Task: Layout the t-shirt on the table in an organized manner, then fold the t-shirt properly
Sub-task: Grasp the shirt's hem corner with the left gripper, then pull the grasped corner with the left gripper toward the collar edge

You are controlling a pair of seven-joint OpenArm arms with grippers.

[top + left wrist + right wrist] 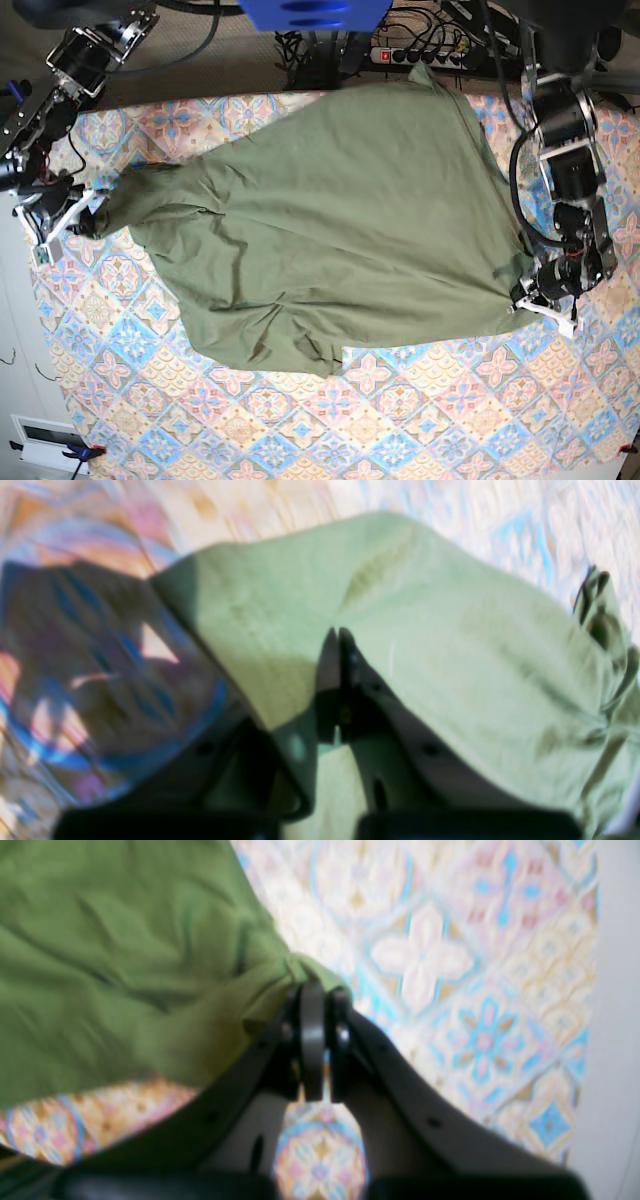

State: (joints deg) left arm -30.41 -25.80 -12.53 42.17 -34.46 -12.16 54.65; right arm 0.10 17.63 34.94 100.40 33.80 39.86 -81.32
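— Where did we have the t-shirt [320,230] at that point?

— Spread across the middle of the table [400,420], rumpled rather than flat. Its long axis ran from one arm to the other, side to side in the base view, with a peak of cloth reaching toward the far edge and a loose fold hanging at the near edge.

— And how did it lie from each of our pincers?

— It sat between them. The right gripper [315,990] was at one end of the cloth, the left gripper [337,635] at the other, so the shirt stretched inward from each toward the table's middle. Neither arm was nearer; each was right at its own end.

— Were the jaws closed?

— Both were. On the right wrist view we saw the jaws pressed together with a bunched corner of green cloth pinched at the tips. On the left wrist view the jaws were together too, with cloth draped over them; we judged that as a grip on the fabric, though the blur kept us from seeing the pinch point cleanly.

— So what did the coming move turn on?

— In our judgement, on that end-to-end line. With a hold at each end, pulling apart along it seemed the way to take out the slack and flatten the body.
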